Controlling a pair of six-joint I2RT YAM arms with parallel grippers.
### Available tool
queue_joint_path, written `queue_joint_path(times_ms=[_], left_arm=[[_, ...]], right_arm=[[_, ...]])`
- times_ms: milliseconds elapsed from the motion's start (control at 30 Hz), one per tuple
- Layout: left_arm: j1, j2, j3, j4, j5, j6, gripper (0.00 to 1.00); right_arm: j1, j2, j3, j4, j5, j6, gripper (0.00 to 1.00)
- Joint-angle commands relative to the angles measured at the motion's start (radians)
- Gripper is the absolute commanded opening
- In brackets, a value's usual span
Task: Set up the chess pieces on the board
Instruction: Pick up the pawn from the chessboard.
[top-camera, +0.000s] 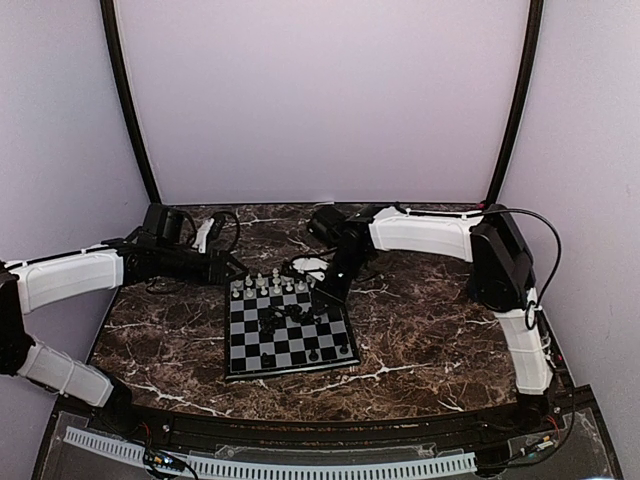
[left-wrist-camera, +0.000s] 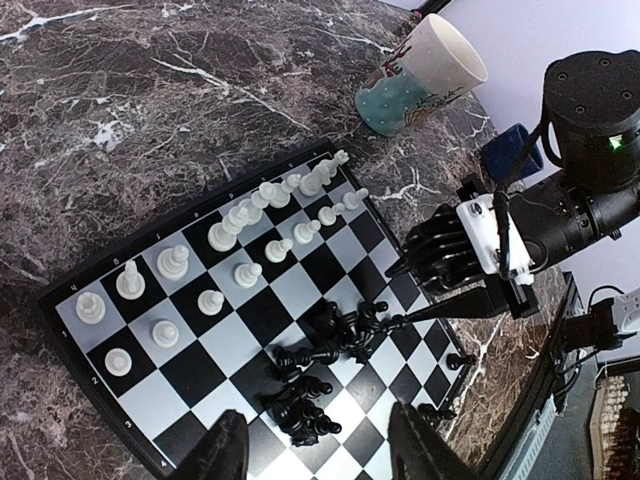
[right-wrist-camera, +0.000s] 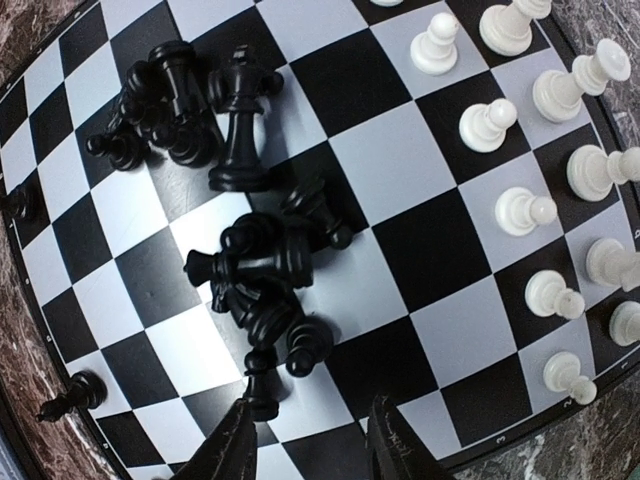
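The board (top-camera: 250, 338) is seen at the middle of the table (top-camera: 430, 330), with the white chess pieces (top-camera: 270, 285) ranked in two rows along its far edge and the black chess pieces (top-camera: 285, 320) mostly heaped at its centre. The left gripper (left-wrist-camera: 318, 415) is held by the board's far left corner and the right gripper (right-wrist-camera: 312, 405) low over the heap, both parted with nothing between the fingers.

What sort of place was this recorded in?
Most likely a lab test booth: plain pale walls close in a dark marble tabletop, two robot arms are bolted at its near edge, and a slotted cable duct runs along the front.
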Motion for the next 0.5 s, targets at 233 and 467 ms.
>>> queue_joint_path(times_ms=[233,467], left_arm=[[-0.003,-0.136,-0.065,0.089,-0.029,-0.047,0.50],[-0.002,-0.149,-0.085,0.081,-0.048,-0.045,0.51]], right_arm=[[0.007,0.111,0.177,-0.041,-0.017,0.030,0.37],[0.015,0.122,0.175,-0.045,-0.034,0.030,0.35]])
